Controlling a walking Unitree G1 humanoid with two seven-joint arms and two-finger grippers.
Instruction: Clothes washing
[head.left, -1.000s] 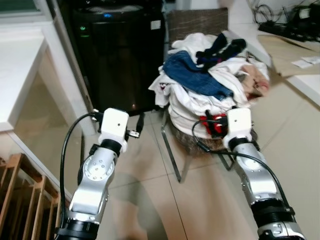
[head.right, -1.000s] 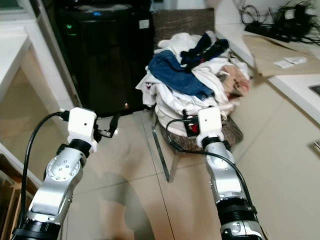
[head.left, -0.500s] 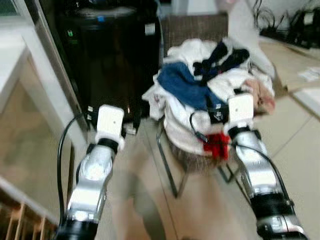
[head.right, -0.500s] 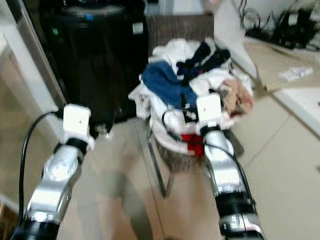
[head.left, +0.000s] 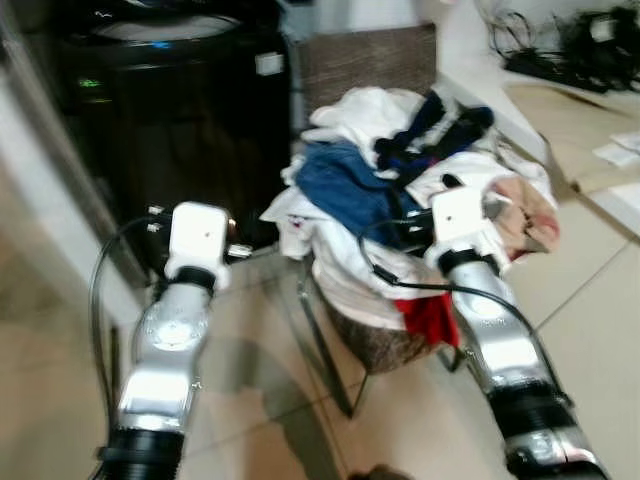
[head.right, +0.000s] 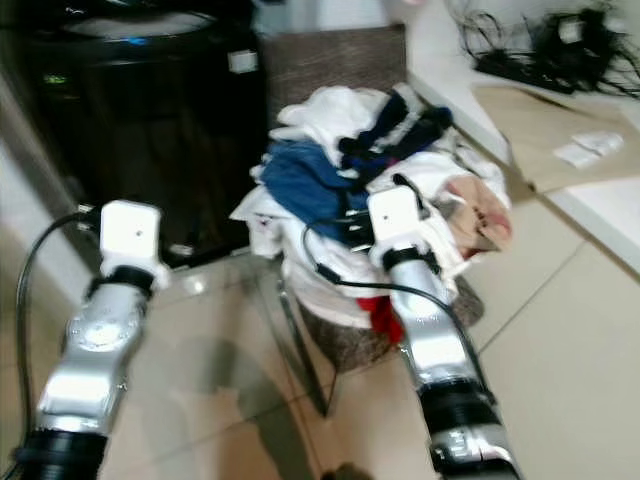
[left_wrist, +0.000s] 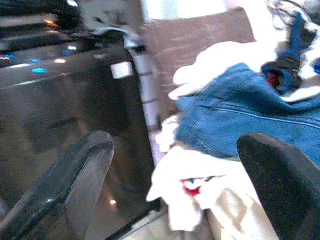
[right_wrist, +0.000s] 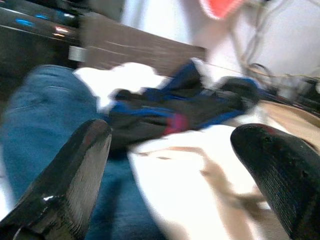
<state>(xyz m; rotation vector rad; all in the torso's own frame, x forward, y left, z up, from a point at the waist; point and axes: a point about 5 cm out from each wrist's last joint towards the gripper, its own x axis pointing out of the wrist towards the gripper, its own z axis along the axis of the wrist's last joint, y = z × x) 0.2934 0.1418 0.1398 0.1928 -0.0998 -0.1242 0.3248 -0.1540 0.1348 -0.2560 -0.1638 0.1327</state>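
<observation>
**Soft heap on the chair, both pincers spread**

The laundry pile (head.left: 410, 190) is heaped on a wicker chair (head.left: 370, 70) just beside the black washing machine (head.left: 170, 110). On top lie a blue denim garment (left_wrist: 250, 120), a dark navy piece (right_wrist: 200, 107) and white shirts (head.left: 360, 110); a red cloth (head.left: 430, 318) hangs low at the front.

The right pincer (right_wrist: 175, 165) hovers at the pile with its fingers wide apart, holding nothing. The left pincer (left_wrist: 170, 185), equally spread and empty, faces the gap between machine and chair.

Everything here looks limp and light, though denim is probably heavier and tangled garments may drag neighbours along. A thick fold on top, such as the denim's seam, seems the surest hold.
</observation>
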